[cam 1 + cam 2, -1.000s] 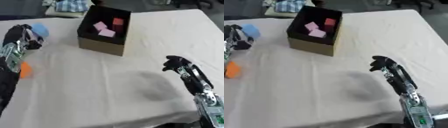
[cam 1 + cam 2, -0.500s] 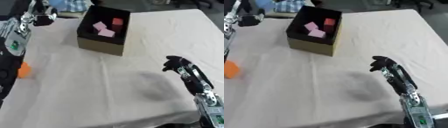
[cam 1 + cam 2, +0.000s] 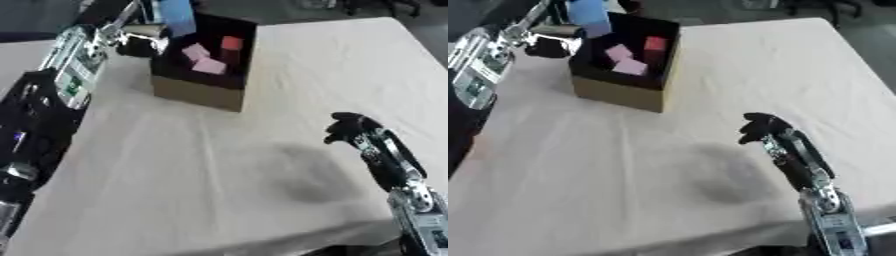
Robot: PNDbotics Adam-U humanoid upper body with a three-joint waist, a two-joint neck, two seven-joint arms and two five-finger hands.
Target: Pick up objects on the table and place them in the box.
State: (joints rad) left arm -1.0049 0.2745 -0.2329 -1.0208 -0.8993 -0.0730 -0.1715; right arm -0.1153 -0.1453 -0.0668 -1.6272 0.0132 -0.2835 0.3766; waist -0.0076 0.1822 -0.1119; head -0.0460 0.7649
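Left hand (image 3: 140, 42): fingers pinched a blue block (image 3: 178, 16) above the box (image 3: 201, 90).
Right hand (image 3: 350, 130): fingers curled, empty, over the counter (image 3: 175, 175).

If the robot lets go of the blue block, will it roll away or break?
Probably neither. The blue block looks flat-sided, so it should not roll. It hangs over the box, likely dropping in beside the pink blocks. It seems light, held by one robot hand.

Box (image 3: 198, 93) matt brown cardboard; table (image 3: 332, 65) under matt cream cloth, faintly creased.

cloth-covered table (image 3: 332, 70) — dark box (image 3: 203, 94)
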